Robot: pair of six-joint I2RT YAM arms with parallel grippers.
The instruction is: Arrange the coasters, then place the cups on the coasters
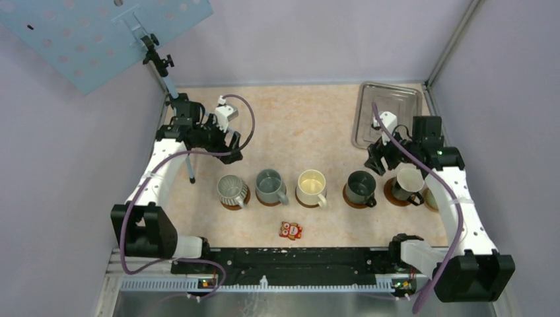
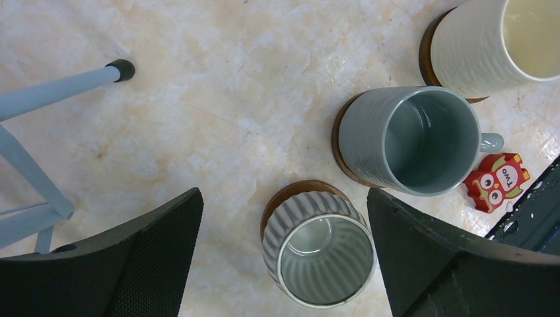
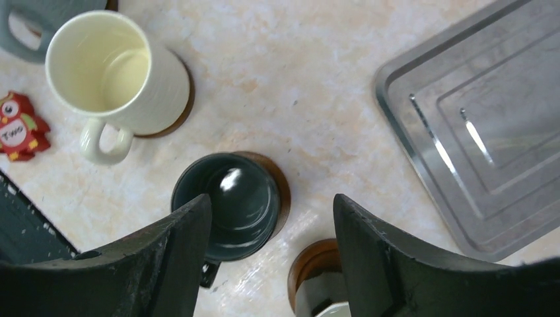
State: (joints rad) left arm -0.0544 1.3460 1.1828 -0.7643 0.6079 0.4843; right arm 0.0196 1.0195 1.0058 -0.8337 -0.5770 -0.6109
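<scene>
Six cups are showing in the top view, each sitting on a round brown wooden coaster point(image 1: 346, 195) in a row across the middle of the frame: a ribbed light-grey mug point(image 1: 231, 189), a blue-grey mug point(image 1: 269, 185), a cream mug point(image 1: 312, 186), a dark green mug point(image 1: 360, 185), a pale mug point(image 1: 408, 178) half hidden by the right arm and a light green one mostly hidden by it. The job is looking nearly or fully done, though anything further right is being hidden. The left claw point(image 1: 228, 145) and right claw point(image 1: 380, 162) are hovering above the marbled beige desk point(image 1: 304, 119).

From the left wrist, dark textured fingers point(image 2: 132, 257) are standing wide apart, gripping nothing, over the glossy ribbed mug.

From the right wrist, that claw is gaping empty too, above the glazed dark green mug. A flat stamped metal tray point(image 3: 475, 125) is lying at upper right.
</scene>
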